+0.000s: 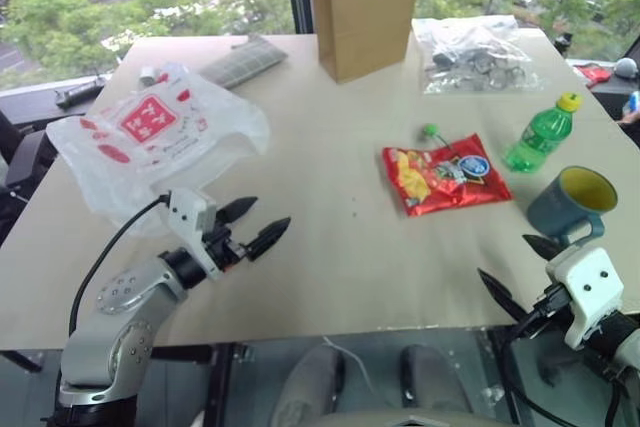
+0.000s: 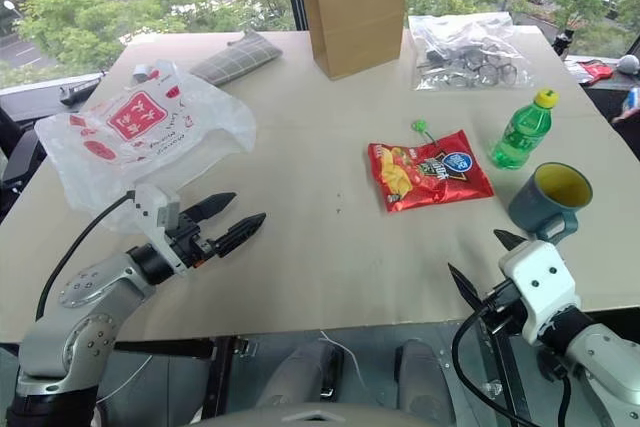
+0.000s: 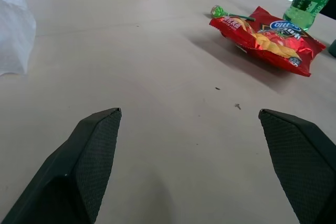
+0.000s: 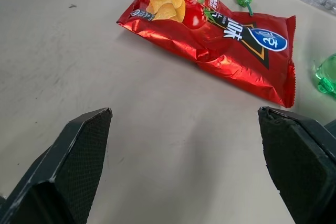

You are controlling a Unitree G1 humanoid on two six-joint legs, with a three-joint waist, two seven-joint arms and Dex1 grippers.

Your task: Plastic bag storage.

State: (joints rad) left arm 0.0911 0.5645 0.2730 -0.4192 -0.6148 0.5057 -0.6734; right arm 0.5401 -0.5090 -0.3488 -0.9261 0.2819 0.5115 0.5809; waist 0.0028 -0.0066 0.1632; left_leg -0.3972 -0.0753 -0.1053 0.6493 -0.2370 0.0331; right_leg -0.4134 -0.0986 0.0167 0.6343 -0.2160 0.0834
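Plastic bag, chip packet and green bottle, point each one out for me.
plastic bag [image 1: 150, 137], left eye view, printed middle.
chip packet [image 1: 443, 175], left eye view, centre of packet.
green bottle [image 1: 540, 137], left eye view, body.

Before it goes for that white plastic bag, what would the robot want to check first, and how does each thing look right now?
1. Left gripper open and empty: ok, fingers spread wide with nothing between them.
2. Right gripper open and empty: ok.
3. Plastic bag free to lift: ok, it lies crumpled on the table with nothing resting on it.
4. Left gripper on the bag: not ok, it sits just beside the bag's near edge, not touching.
5. Brown paper bag standing upright: ok; whether its top is open, cannot tell.
6. Path clear of clutter: ok, the crisp packet, green bottle and mug lie toward the right side.
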